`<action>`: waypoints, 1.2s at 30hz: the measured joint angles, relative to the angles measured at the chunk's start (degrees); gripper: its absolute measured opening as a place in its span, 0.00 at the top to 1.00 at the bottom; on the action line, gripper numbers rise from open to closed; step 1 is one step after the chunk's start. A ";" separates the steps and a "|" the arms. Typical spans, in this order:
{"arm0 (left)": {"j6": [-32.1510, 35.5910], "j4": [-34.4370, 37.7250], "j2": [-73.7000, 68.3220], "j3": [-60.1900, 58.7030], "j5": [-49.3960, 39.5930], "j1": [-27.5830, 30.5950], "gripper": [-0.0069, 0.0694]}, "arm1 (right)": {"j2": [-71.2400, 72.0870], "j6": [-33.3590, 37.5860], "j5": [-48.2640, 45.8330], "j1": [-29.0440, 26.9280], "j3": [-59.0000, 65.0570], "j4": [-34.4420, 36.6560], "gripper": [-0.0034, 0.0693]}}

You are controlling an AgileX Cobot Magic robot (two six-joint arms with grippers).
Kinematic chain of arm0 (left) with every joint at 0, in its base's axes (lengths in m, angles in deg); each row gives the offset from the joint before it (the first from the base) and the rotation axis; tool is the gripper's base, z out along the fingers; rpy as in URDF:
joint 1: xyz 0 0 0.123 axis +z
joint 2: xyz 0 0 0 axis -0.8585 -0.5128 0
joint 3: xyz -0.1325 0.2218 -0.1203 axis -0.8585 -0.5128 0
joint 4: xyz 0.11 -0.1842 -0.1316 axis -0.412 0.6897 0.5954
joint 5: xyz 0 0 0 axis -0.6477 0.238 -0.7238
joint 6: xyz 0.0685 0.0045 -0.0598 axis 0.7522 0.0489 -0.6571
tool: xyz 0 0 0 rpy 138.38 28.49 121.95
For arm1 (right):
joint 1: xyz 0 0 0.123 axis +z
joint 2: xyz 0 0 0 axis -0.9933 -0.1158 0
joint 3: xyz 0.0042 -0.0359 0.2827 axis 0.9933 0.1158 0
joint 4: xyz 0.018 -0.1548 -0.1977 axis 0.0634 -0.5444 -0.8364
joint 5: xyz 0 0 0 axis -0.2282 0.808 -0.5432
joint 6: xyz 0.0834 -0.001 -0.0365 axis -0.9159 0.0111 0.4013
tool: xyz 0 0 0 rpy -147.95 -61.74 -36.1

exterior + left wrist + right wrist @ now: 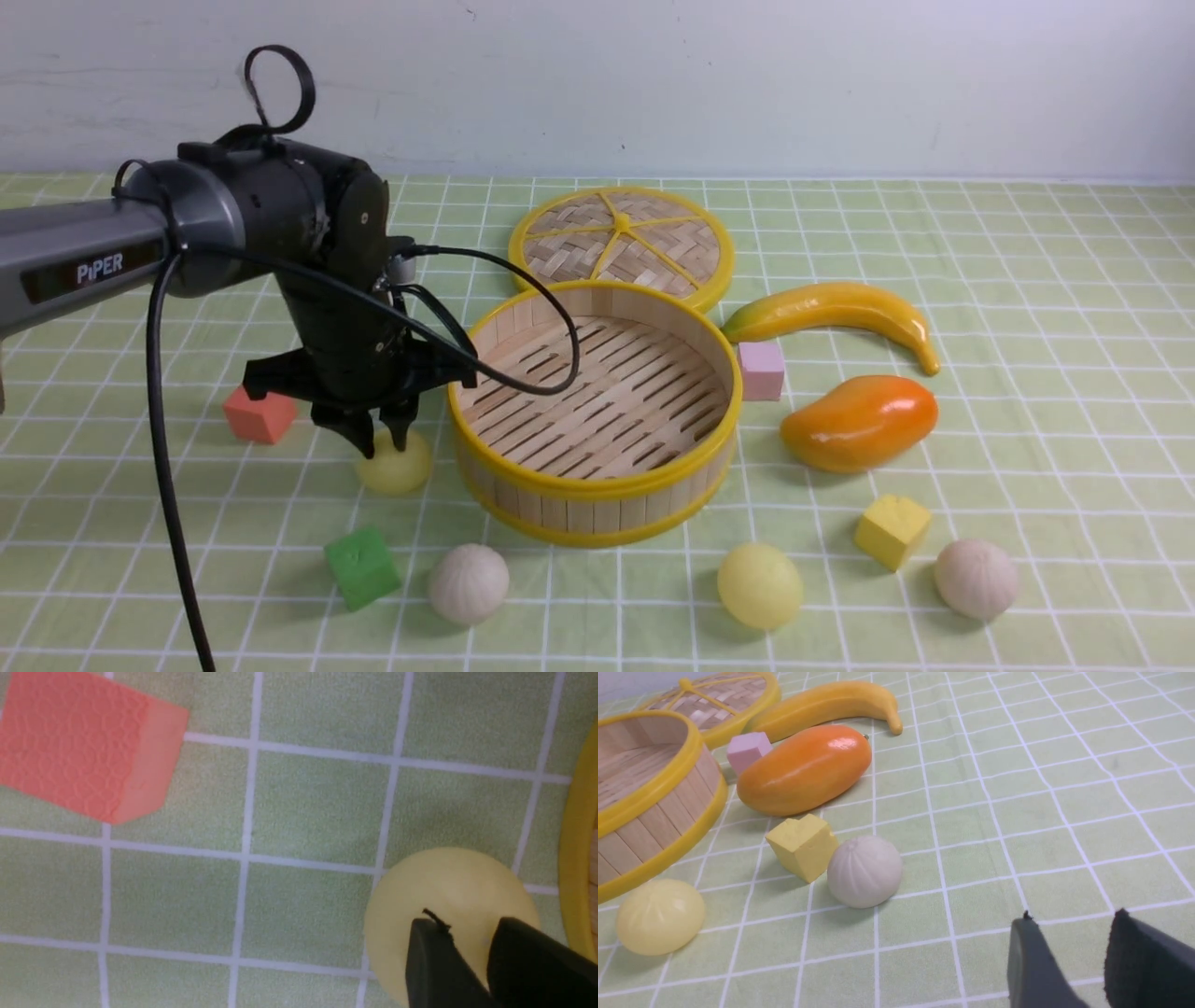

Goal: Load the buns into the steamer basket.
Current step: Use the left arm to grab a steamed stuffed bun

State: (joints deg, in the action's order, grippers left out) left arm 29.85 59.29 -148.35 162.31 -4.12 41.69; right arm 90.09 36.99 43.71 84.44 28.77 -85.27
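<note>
Smooth pale yellow bun on the cloth, just left of the basket

Round, so no long axis; basket upright, mouth up. Left gripper right at the bun's top, fingers slightly apart, contact unclear. More buns out front: pleated white, yellow, white. Right gripper fingers apart over cloth.

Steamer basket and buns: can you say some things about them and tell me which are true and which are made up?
1. The steamer basket has buns inside. False: it is empty.
2. The left gripper is down at a yellow bun. True.
3. The lid is on the basket. False: it lies flat behind it.
4. The right gripper holds a white bun. False: nothing is between its jaws, and that bun lies apart from it.
5. A pink cube sits beside the basket. True.
</note>
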 joint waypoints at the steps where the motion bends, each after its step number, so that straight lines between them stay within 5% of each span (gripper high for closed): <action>1: 0.06 0.00 0.00 0.00 -0.29 0.00 0.76 | 0.00 0.00 0.00 0.00 0.00 0.00 0.62; 5: 0.81 0.00 -0.16 0.00 -1.78 0.00 0.93 | 0.00 0.00 0.00 0.00 0.00 0.00 0.62; 30: 7.49 0.89 5.82 0.00 -4.48 -0.02 0.93 | 0.00 0.00 0.00 0.00 0.00 0.00 0.62; 36: 7.39 1.58 4.82 0.00 -4.57 -0.02 0.81 | 0.00 0.00 0.00 0.00 0.00 0.00 0.62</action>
State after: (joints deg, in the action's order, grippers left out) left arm 37.24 60.87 -143.53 162.31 -8.69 41.68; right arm 90.09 36.99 43.71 84.44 28.77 -85.27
